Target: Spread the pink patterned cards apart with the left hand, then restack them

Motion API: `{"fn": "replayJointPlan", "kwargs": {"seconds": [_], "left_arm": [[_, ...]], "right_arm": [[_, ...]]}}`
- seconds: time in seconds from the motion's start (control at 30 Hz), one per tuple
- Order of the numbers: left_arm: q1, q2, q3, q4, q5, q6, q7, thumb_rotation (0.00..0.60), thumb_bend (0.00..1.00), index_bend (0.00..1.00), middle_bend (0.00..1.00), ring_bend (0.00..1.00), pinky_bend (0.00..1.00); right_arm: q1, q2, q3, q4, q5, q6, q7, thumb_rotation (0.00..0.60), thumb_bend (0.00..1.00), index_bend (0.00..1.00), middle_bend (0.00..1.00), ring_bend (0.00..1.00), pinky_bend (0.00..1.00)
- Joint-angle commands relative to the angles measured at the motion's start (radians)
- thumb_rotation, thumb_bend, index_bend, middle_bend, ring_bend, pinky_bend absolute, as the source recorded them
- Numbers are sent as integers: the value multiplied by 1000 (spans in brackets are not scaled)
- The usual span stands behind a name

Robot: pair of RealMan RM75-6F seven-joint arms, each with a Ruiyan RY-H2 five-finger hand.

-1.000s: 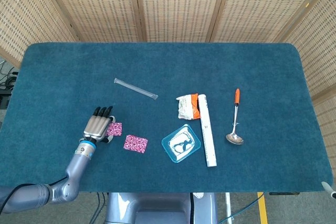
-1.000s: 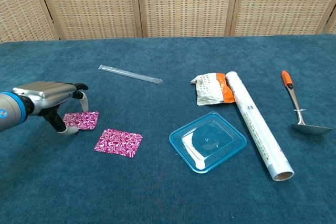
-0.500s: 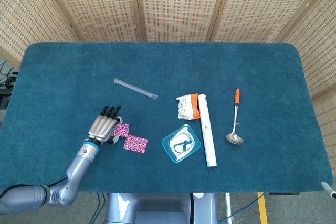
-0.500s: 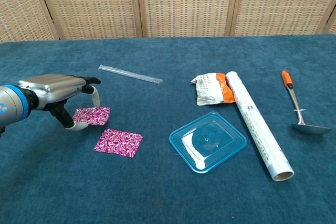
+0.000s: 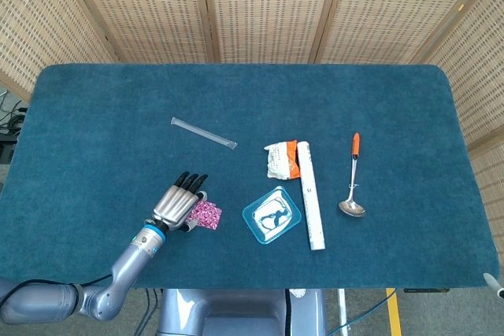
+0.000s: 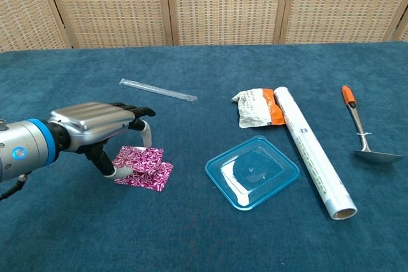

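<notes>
On the near left part of the counter (image 6: pixel 210 234), my left hand (image 6: pixel 95 125) hangs over the pink patterned cards (image 6: pixel 145 169), palm down, with my fingers (image 6: pixel 137 111) stretched forward and a little apart. From the chest view my thumb and one finger reach down to the upper card and seem to grip it between its near and far edges, so that card is held, lifted slightly and overlapping the lower one. The lower card lies flat on the cloth, its right corner pointing toward the blue lid (image 6: pixel 252 171). Both cards are small rectangles, magenta with a busy white swirl print. From the head view much of them shows to the right of my hand (image 5: pixel 177 206).

The counter is covered in a deep teal, carpet-like cloth. On it, well apart from the cards, lies a clear wrapped straw (image 6: pixel 158 90) toward the back. Right of the middle sits the blue lid, a see-through square with rounded corners, and beside it a long white roll (image 6: pixel 312 151) runs front to back. A crumpled white and orange packet (image 6: pixel 257 107) touches the roll's far end. A ladle with an orange handle (image 6: pixel 360 128) lies near the right edge. Behind the counter stand woven cane screens (image 6: pixel 223 4) in light wooden frames
</notes>
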Motion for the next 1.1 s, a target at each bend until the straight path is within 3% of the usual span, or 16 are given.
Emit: {"fn": "replayJointPlan", "kwargs": {"seconds": [0.03,0.67,1.1], "left_arm": [[-8,-14,2,4,2,2,15,526,343,412,0,0,0],[-24,-57,1,29,-29,-3,43,526,319,405,0,0,0],[-24,-44,11,19,-38,6,55,524,300,285,0,0,0]], "right_arm": [[-2,0,0,1,1,2,2,600,2,181,254,7,0],[-10,0,3,9,8,7,12,600,2,180,255,7,0],[-9,-3,6,11,6,9,12,600,2,181,260,7,0]]}}
